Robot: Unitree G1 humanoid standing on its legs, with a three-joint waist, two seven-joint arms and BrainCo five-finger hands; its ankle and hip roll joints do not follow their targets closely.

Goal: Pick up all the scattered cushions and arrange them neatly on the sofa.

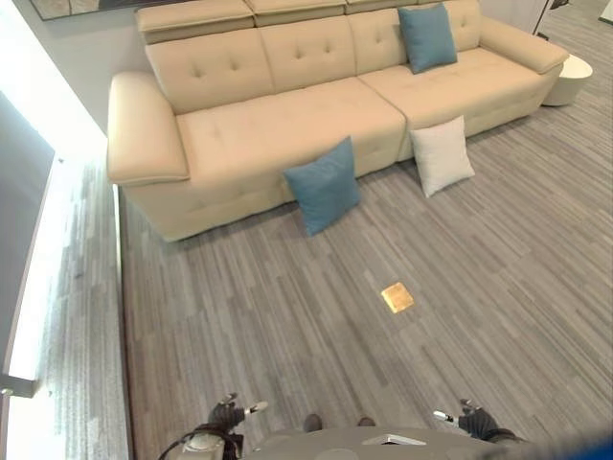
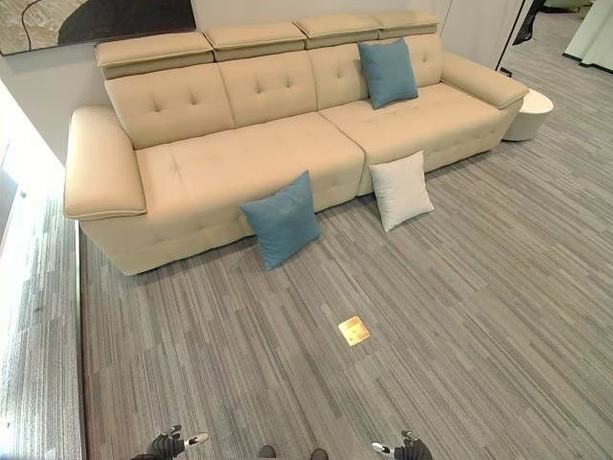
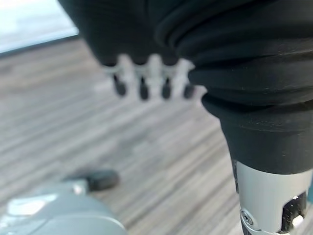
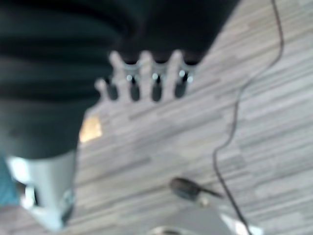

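Cushions: blue (image 2: 281,219) and white (image 2: 401,190) on floor against sofa (image 2: 239,153); another blue (image 2: 387,72) on seat.
Left robot hand (image 3: 142,83): fingers straight, empty.
Right robot hand (image 4: 144,81): fingers straight, empty.

A living room or lounge: a long beige tufted sofa (image 2: 278,144) with headrests stands against a white wall, a framed picture (image 2: 91,21) hangs above it, and a round white side table (image 2: 529,113) sits just beside its far arm. Throw cushions, blue (image 2: 282,219) and white (image 2: 400,190), lean against its front on grey striped carpet flooring (image 2: 479,307)
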